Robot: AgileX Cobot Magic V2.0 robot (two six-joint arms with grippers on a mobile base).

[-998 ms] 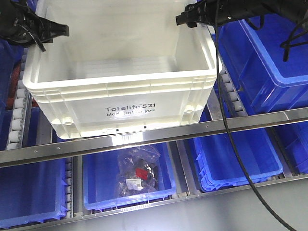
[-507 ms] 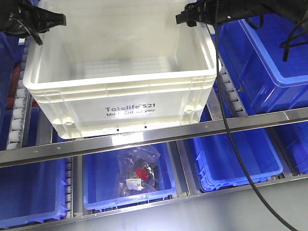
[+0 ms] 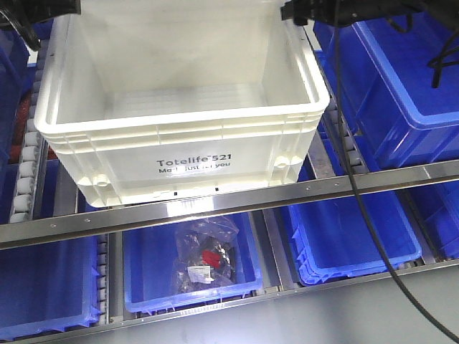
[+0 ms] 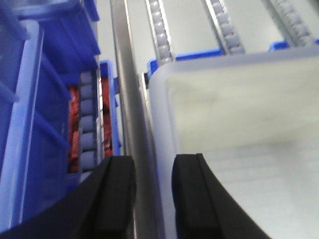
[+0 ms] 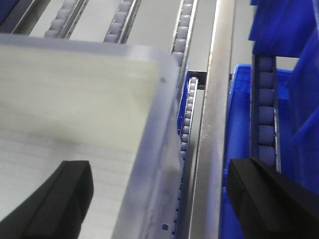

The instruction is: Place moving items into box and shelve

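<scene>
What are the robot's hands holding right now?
Nothing. Both the left end effector and the right end effector are open above the box rim, gripping nothing.

**Hidden, cropped and blurred parts**

In the front-facing view, the far wall of the box [image 3: 179, 129] is cut off by the top edge, and both grippers are reduced to dark fragments at the top corners. The second line of print on the box is partly washed out by glare. The contents of the clear bag [image 3: 206, 258] in a blue bin [image 3: 136, 279] cannot be identified. Both wrist views are smeared. The left gripper [image 4: 152, 194] and right gripper [image 5: 159, 199] are cropped by the bottom edge.
</scene>
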